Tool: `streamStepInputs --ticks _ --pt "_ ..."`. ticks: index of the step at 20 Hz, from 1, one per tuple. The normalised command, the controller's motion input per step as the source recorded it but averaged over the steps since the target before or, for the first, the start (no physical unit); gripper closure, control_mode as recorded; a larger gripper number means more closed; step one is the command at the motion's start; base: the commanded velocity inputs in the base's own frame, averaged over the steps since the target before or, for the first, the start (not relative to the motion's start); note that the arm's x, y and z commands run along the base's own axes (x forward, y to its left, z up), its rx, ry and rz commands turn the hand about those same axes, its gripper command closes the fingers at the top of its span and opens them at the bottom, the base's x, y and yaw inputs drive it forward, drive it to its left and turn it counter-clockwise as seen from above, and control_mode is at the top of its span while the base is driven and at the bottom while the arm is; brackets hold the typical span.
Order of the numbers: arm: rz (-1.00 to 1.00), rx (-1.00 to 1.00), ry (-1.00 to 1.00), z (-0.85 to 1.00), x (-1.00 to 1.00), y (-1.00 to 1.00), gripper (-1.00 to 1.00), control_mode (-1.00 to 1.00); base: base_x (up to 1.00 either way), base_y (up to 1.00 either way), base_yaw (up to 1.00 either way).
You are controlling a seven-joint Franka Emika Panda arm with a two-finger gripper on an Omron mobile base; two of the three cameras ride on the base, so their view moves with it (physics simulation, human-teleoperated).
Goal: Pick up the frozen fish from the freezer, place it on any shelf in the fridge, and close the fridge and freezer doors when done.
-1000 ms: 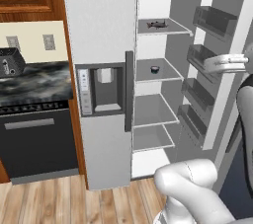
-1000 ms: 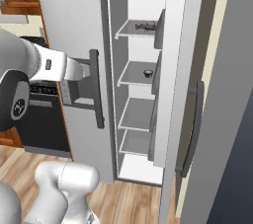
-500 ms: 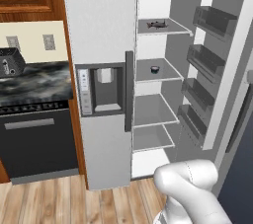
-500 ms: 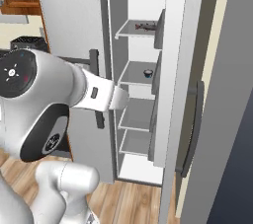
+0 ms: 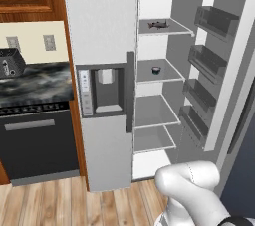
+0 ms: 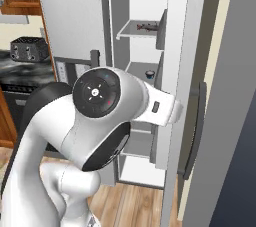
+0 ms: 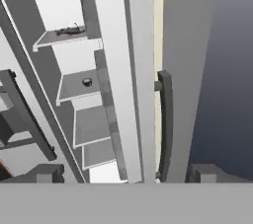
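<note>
My gripper (image 7: 126, 176) hangs released, empty — squared to the open white fridge door's dark vertical handle (image 7: 165, 124) at one o'clock, for closing.

Both base views look forward and down at the open fridge compartment (image 5: 164, 100) from left and right; the hand view looks from close by along the open door's edge (image 7: 131, 80), sharing the shelves (image 6: 142, 28).

Since a second ago the arm (image 6: 105, 116) has swung from the left edge of the right base view toward the middle. Now it covers the closed door's handle. Its white link has gone from the open door in the left base view.
</note>
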Motion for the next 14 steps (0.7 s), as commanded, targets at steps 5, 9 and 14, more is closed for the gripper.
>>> streamStepInputs --ticks 5,9,14 --pt "-0.09 0.14 0.01 -0.14 0.4 -0.42 -1.0 -1.0 0.0 0.0 0.0" --pt "-0.2 0.23 0.0 -0.27 0.62 -0.17 -1.0 -1.0 0.0 0.0 0.0" --pt "-0.23 0.31 -0.02 -0.17 0.66 -0.15 -1.0 -1.0 0.0 0.0 0.0"
